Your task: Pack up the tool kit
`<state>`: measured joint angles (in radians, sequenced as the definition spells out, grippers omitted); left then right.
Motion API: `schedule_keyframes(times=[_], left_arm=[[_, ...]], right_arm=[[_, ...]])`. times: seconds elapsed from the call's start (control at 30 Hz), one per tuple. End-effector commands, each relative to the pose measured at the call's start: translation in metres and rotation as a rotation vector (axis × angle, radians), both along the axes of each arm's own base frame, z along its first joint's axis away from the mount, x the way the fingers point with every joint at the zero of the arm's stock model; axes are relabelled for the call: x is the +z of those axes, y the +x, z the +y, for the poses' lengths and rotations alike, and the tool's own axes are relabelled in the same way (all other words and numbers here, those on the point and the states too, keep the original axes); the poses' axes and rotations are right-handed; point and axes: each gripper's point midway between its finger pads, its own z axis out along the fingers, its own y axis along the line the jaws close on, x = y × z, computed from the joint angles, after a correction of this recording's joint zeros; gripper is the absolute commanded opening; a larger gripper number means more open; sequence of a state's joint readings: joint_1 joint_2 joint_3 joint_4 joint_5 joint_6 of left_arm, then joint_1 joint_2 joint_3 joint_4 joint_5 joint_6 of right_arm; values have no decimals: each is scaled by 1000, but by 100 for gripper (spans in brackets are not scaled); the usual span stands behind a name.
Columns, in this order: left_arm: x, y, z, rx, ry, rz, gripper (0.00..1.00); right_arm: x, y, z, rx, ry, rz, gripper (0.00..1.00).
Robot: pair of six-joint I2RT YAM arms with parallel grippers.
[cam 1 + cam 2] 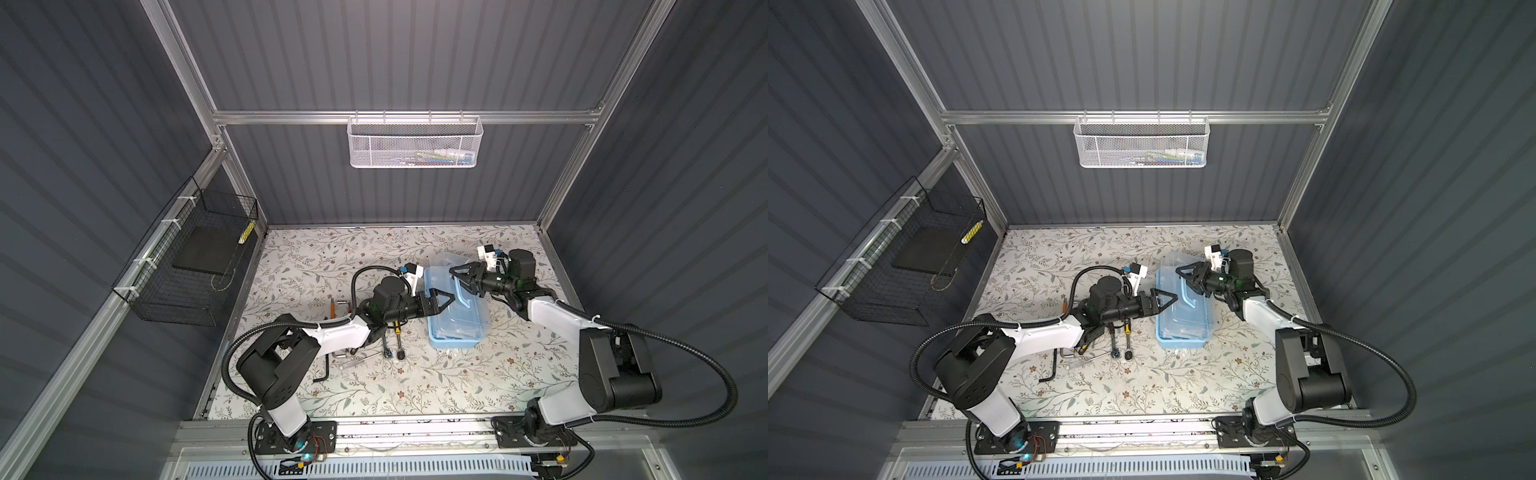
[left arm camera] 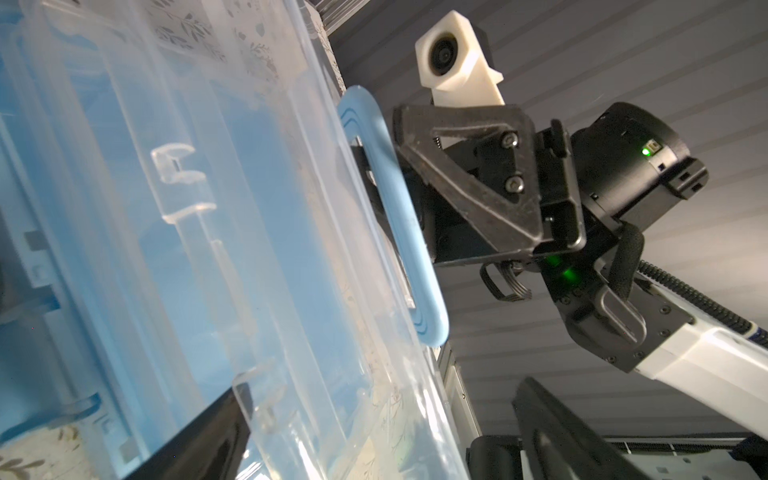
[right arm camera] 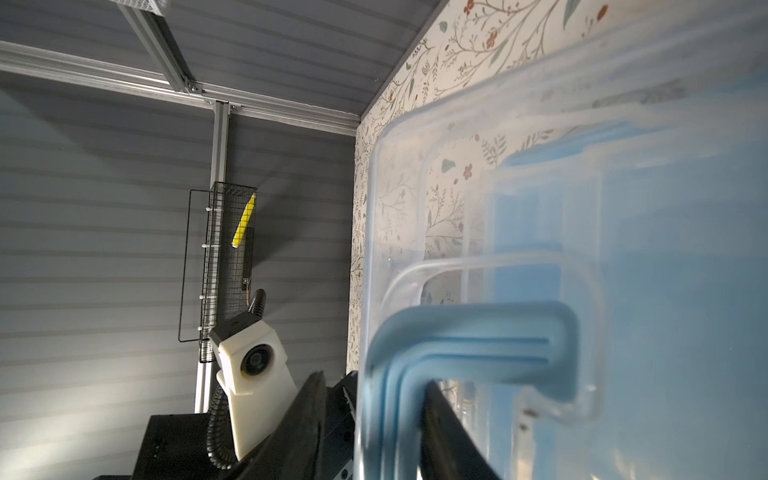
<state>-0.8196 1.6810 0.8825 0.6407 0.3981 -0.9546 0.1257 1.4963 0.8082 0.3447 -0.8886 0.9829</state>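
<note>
The right jaws stand apart around the blue handle (image 3: 478, 345) of the tool box (image 1: 453, 341). In the right wrist view one jaw lies outside the arch with a gap to it and the other sits inside the arch, close against the bar, so the handle is between them but not clamped. In both top views those jaws reach in over the box's clear lid (image 1: 471, 316), which appears lifted off the light blue base, though how far I cannot tell. The left jaws are spread wide and face the right jaws across the box. In the left wrist view the lid's rim passes between them, and I cannot tell whether either jaw touches it. The box sits on the floral tabletop (image 1: 415, 386), directly in front of the left jaws and beneath the right jaws. Behind the left jaws, under and beside the left arm (image 1: 340, 332), loose tools lie on the tabletop: two ratchets (image 1: 387, 352), a clear-handled screwdriver (image 1: 357, 360) and a black hex key (image 1: 326, 372), all well apart from the right jaws. A white mesh basket (image 1: 413, 143) and a black wire basket (image 1: 187, 266) hang on the walls, far from both sets of jaws.
</note>
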Motion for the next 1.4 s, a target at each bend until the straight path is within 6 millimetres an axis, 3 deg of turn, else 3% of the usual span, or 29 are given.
schedule_keyframes(times=[0.0,0.27,0.33,0.73,1.13,1.37], left_arm=[[46,-6,-7,-34,-104,-78,99],[60,-7,-20,-53,-178,-84,99],[63,-7,-25,-59,-188,-90,99],[74,-6,-51,-95,-217,-114,99],[90,-6,-58,-104,-187,-171,99],[91,-6,-71,-132,-181,-173,99]], right_arm=[[8,2,-5,-8,-59,-38,55],[2,-3,-24,-49,-204,-10,81],[3,-6,-29,-57,-234,-9,98],[12,-21,-44,-79,-328,-9,99],[18,-29,-58,-99,-418,-26,99],[2,-38,-79,-153,-506,19,99]])
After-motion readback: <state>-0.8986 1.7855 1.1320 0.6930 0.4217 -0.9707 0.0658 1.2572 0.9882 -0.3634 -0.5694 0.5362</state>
